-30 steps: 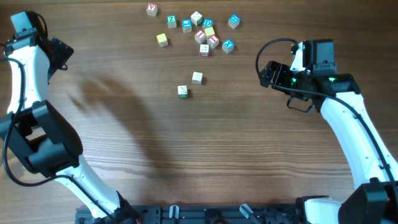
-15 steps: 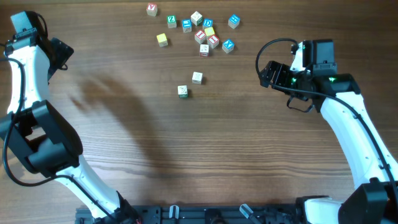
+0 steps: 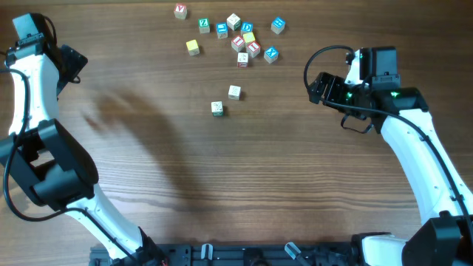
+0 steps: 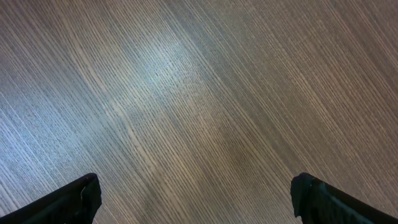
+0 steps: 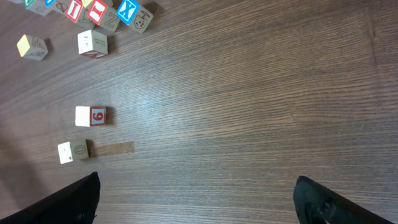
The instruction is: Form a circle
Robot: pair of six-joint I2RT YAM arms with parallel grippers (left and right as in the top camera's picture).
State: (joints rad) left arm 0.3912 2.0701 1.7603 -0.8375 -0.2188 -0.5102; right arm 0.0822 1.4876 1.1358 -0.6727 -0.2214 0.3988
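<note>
Right wrist | blue "X" cube [image 5: 126, 9] | numbered cube [image 5: 91, 116]: "9", perhaps "6" | left gripper [image 4: 196, 186], right gripper [image 5: 197, 186] released

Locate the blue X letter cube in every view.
Overhead: small wooden cube with a blue X, right end of the cube cluster at the top.
Left wrist: not in it, only wooden tabletop.
Right wrist: top edge, left of centre.
Shared landmark: lone whitish cube with a red-marked face, below the cube cluster.

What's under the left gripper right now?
Only bare wooden table shows below the left gripper, whose open jaws hold nothing. The wood right under its fingertips is bare.
</note>
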